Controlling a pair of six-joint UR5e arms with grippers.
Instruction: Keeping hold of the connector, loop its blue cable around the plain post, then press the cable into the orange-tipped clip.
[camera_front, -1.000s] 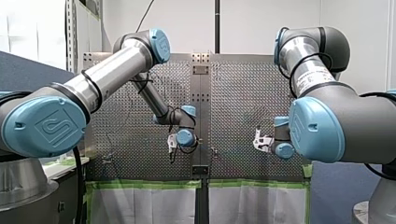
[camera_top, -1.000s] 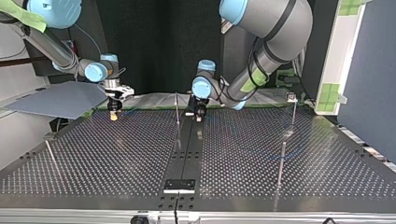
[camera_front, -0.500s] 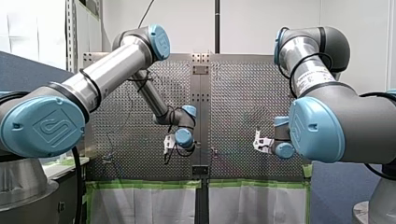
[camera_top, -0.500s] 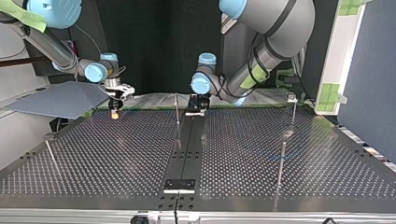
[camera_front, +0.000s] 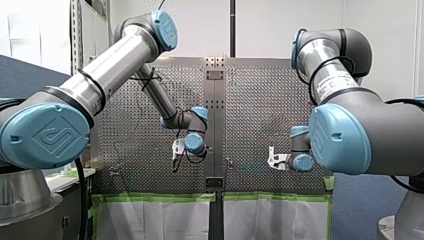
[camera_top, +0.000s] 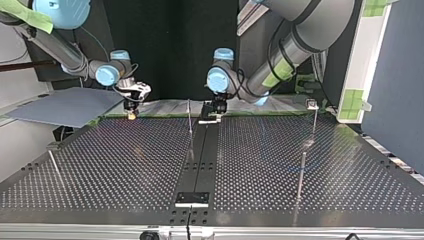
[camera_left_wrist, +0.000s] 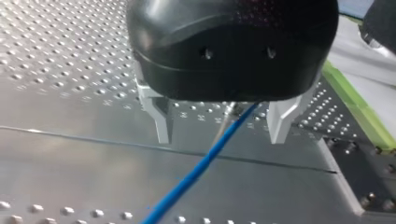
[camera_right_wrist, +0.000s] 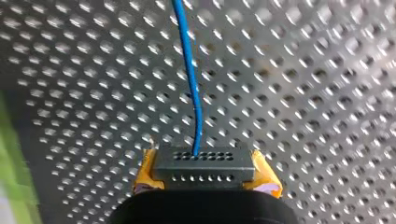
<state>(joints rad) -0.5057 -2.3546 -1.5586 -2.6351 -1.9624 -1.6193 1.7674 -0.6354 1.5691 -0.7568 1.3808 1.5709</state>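
Perforated counter (camera_right_wrist: 303, 70) lies under my right fingers (camera_right_wrist: 265, 173), clamped on the connector (camera_right_wrist: 204, 164), whose blue cable (camera_left_wrist: 201, 163), likely light and limp, runs between my open left fingers (camera_left_wrist: 161, 119), a good place to pinch it.

Your left gripper (camera_left_wrist: 222, 136): 2 fingers (camera_left_wrist: 161, 119) spread apart. Your right gripper (camera_right_wrist: 205, 179): yellow pads (camera_right_wrist: 145, 171) clamped on the connector (camera_right_wrist: 204, 167). Both forearms slope down.
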